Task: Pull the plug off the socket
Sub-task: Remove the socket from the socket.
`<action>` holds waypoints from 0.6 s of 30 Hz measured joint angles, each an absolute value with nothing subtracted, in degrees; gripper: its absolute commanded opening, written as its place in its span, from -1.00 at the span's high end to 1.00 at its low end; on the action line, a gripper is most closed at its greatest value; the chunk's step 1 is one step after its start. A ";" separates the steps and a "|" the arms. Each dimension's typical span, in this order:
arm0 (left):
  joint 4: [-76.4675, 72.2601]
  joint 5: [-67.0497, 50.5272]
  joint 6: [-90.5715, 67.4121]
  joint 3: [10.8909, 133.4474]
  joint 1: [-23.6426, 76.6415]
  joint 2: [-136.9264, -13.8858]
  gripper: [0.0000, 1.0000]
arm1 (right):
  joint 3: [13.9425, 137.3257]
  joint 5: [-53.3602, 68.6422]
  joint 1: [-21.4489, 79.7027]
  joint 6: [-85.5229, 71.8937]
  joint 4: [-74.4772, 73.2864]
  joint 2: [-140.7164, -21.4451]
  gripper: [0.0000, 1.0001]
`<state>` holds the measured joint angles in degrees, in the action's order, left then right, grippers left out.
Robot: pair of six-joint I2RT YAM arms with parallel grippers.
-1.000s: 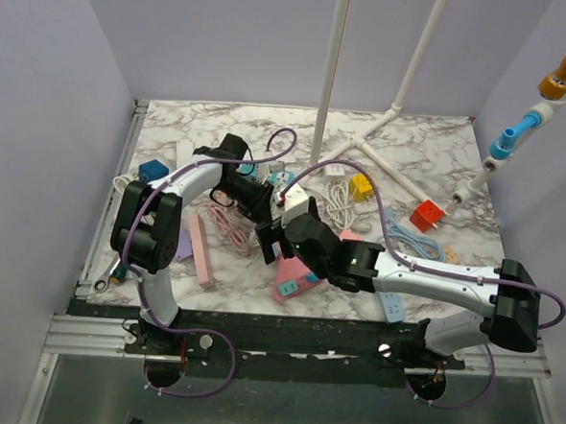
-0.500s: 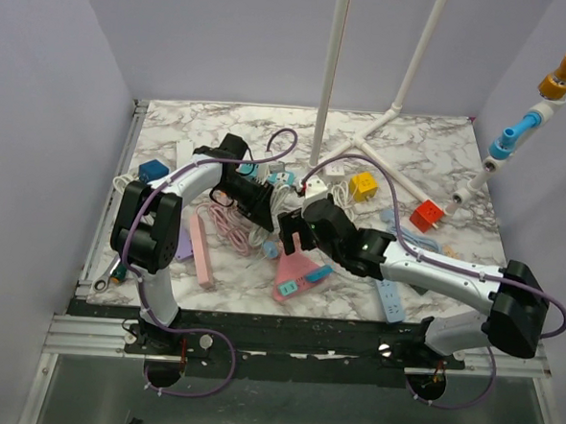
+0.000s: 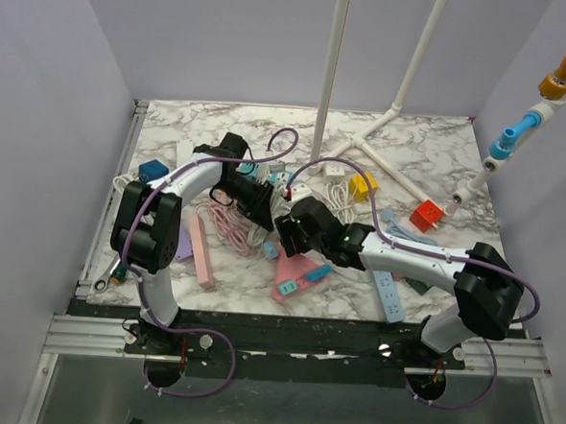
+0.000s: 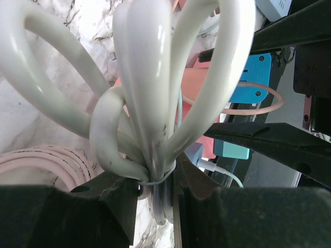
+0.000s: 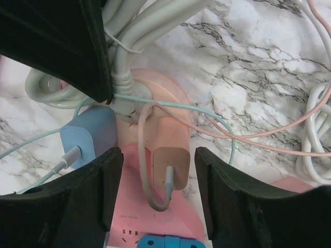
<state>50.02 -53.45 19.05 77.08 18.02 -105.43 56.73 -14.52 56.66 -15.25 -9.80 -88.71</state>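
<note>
— Peach-pink, our plug (image 5: 168, 164) sits in the pink socket strip (image 5: 132, 223), with a blue charger (image 5: 90, 135) at its nine o'clock.
— The right wrist shows us that best; from above, the right arm (image 3: 424, 264) covers it.
— It reaches toward ten o'clock, the right gripper (image 5: 158, 155) straddling the plug, closing. Our left gripper (image 4: 155, 178) clenches the white cable bundle (image 4: 145, 77).

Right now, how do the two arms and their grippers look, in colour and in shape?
Both are alike. The left arm and the right arm have white links between bulky black joints, and a thin purple cable loops along each. The left gripper and the right gripper have broad, matte black fingers. No markings show.
</note>
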 measured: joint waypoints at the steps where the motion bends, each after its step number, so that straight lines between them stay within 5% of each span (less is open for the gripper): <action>1: 50.09 -53.41 19.09 77.12 18.02 -105.43 1.00 | 56.73 -14.68 56.66 -15.16 -9.67 -88.71 -0.23; 13: 50.37 -53.36 19.68 77.12 18.00 -105.43 1.00 | 56.82 -16.43 56.66 -15.14 -8.38 -92.09 -0.18; 18: 50.46 -53.36 19.94 77.12 18.00 -105.43 1.00 | 56.86 -16.99 56.62 -15.18 -7.66 -92.68 0.03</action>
